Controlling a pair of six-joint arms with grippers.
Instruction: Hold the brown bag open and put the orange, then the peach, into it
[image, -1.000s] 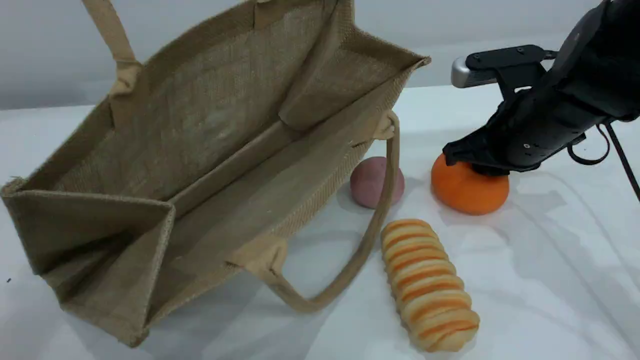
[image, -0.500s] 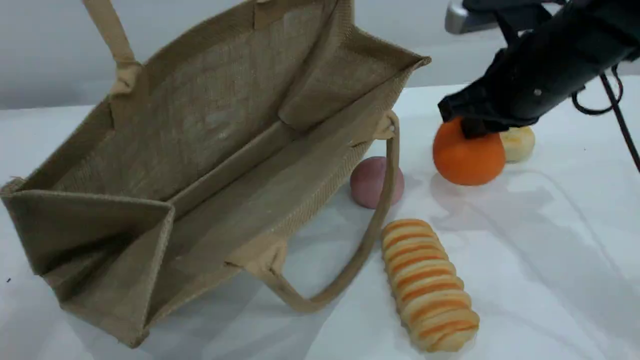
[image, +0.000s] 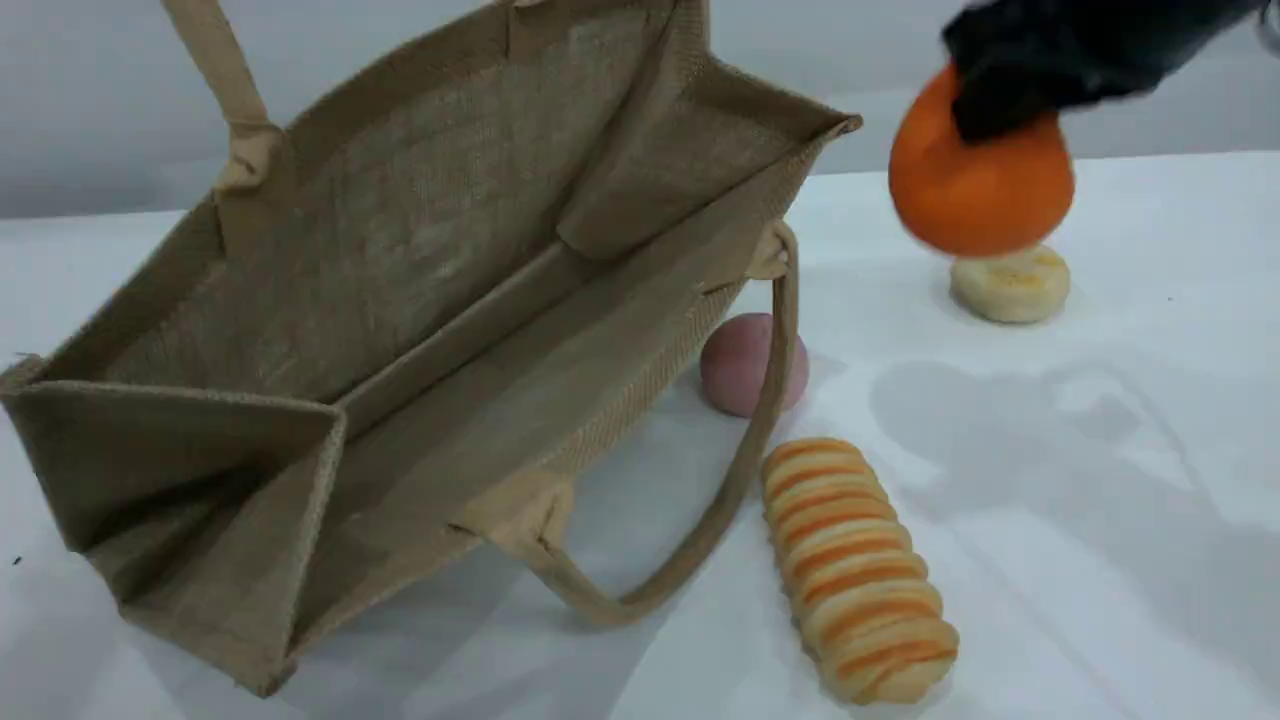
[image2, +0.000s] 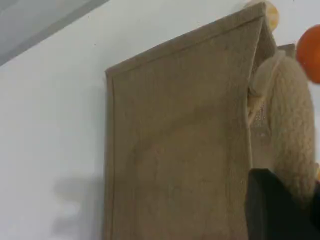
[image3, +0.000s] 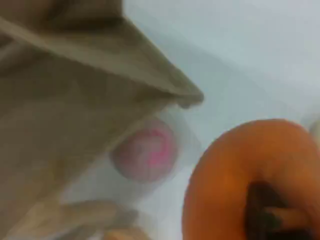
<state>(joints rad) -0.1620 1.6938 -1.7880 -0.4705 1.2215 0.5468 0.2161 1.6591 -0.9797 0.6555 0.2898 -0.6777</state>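
So the orange (image: 980, 185) is up off the tabletop (image: 1100, 520), pinched at its top by the right tool (image: 1010, 100), which is clamped shut on it near the stem end. It hangs in the air to the right of the brown bag (image: 430, 300) and above a flat pale-yellow bun (image: 1010, 285), so it's not over the mouth of the bag yet. The bag itself is standing open, tilted toward the camera, and you can see right down to its bare bottom, nothing inside. One of its handles (image: 215, 75) runs up out of the top of the scene view, and the left wrist view shows why: the left tool (image2: 282, 205) is closed on that beige cord handle (image2: 292, 125), holding that side up. I'd say we're maybe a third of the way in: bag held open, first fruit picked up, but neither fruit dropped in. The peach (image: 745, 362) is untouched, sitting on the tabletop just beside the bag's near wall, with the other handle loop (image: 700, 540) draped in front of it. A striped bread loaf (image: 860, 570) lies nearer the camera. The scene view never shows the left tool at all, only the wrist cam does. The right wrist view gives you the orange close up with the peach (image3: 145, 152) below it beside the bag's corner, pretty blurry though.
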